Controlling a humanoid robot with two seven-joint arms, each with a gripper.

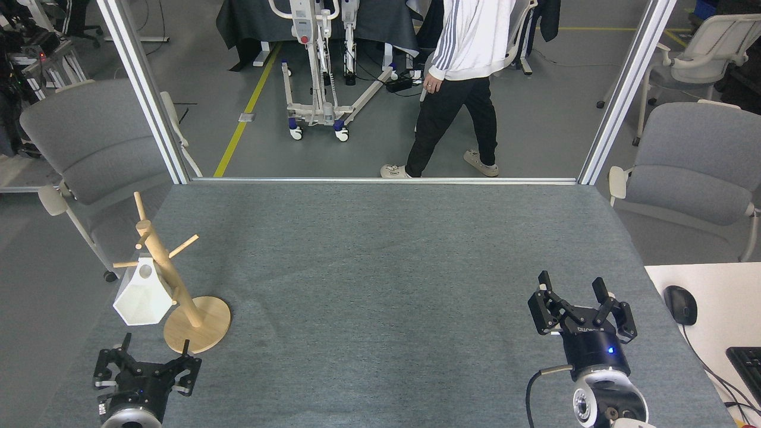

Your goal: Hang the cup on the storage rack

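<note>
Head view. Storage rack (172,284) stands at the near-left corner of the grey worktop (380,279), round disc base flat on the cloth, post leaning up and left, pegs sticking out near the top. Cup (142,292) hangs on the rack's left side, on a low peg, touching the post, white faceted body tilted with a round hole showing on its upper face. Cup is off the worktop, clear of both grippers.

Left gripper (154,361) sits just below the rack base, near the view's bottom edge, fingers spread apart, nothing between them. Right gripper (581,297) is far right of the rack, over the worktop's near-right part, fingers spread wide, holding nothing, blue light lit on its body.

Beyond the worktop, behind the rack line: person (458,83) in white top and black trousers mid-stride on the floor. Grey chair (89,142) just behind the rack, another grey chair (695,160) far right. Computer mouse (680,304) on a white desk, right of the right gripper.
</note>
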